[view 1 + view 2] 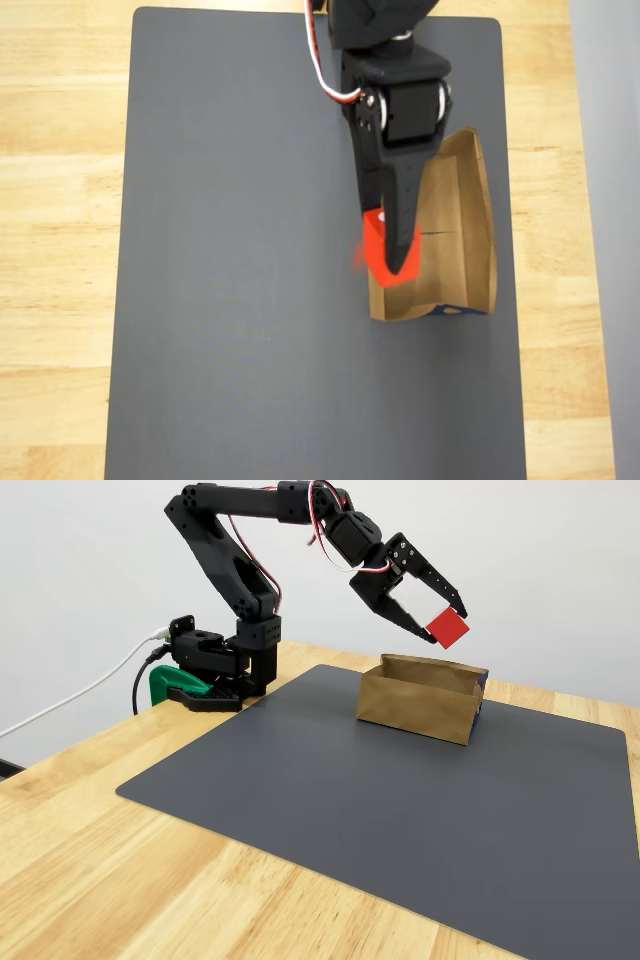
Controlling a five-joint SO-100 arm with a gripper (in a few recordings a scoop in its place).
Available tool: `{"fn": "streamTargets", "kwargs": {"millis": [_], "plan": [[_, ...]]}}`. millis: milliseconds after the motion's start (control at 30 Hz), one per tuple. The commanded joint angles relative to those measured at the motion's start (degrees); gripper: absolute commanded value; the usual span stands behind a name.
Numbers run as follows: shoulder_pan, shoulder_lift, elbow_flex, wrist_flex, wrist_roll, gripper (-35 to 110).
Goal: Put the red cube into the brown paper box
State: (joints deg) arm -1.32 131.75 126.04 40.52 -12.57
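Your black two-finger pincer (447,617) is clamped on the small bright red cube (447,628), carrying it in the air above the shallow brown kraft-paper box (420,700). Holding it raised like this looks deliberate: the cube has to clear the creased paper walls before it can go down inside. In the fixed view the cube hangs above the box's right-hand end, apart from the rim.

From overhead, the red cube (380,255) sits at the tips of the pincer (392,262), over the box's left wall near the lower end where the bluish print shows, so it reads as only partly over the opening. You would probably want to carry it a little further toward the middle of the brown paper box (462,240) before letting go, or it may catch the thin wall and tip out.

The box rests on the dark grey mat (230,300), which covers the wooden tabletop (60,200). The part of its floor that shows, with a fold line across it, is bare; the arm hides the rest, so you cannot tell what lies there.
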Motion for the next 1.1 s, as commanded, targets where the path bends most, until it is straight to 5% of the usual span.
{"fn": "streamTargets", "kwargs": {"millis": [0,533,1067], "plan": [[-3.34,2.90,1.67,-1.58,1.49,0],[-8.35,-11.34,3.60,-6.59,1.76,1],[-7.91,-13.45,3.25,-5.89,2.37,28]]}}
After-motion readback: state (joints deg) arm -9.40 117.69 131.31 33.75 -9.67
